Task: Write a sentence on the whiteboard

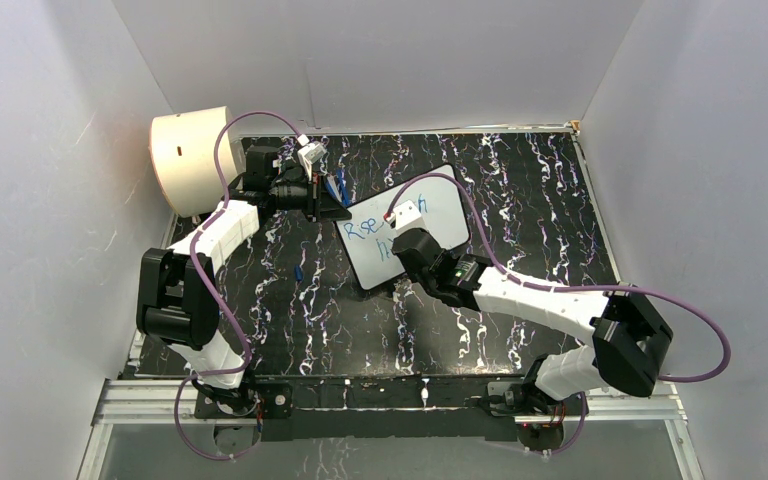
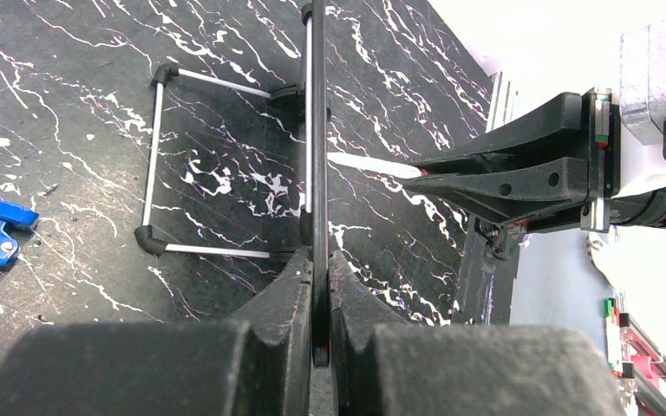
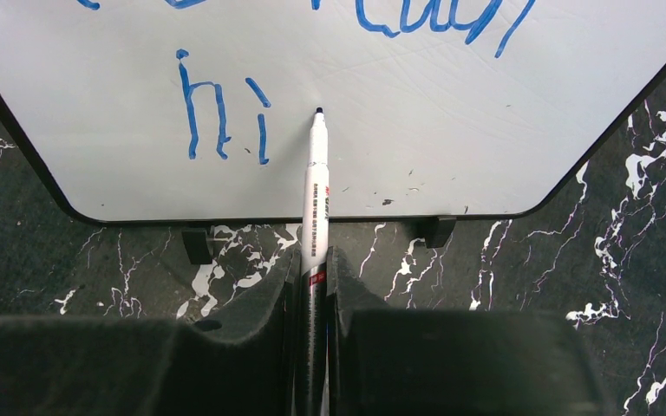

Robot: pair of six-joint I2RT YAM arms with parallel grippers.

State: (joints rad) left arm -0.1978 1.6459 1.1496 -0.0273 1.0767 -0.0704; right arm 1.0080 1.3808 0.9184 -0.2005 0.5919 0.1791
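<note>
- The right gripper point(image 3: 312, 260) was closed on the marker point(image 3: 316, 173), its tip set at the whiteboard point(image 3: 451, 130), just right of the "hi" of the blue sentence point(image 3: 217, 113).
- The left gripper point(image 2: 319, 269) was clamped shut on the board's edge; the board was stood propped mid-table point(image 1: 540, 200).
- Risk, as judged: excess tip pressure could tilt or slide the board and distort strokes.
- The rear wire stand point(image 2: 152, 156) was shown only by the left wrist view; "hi" was visible in the top view.
</note>
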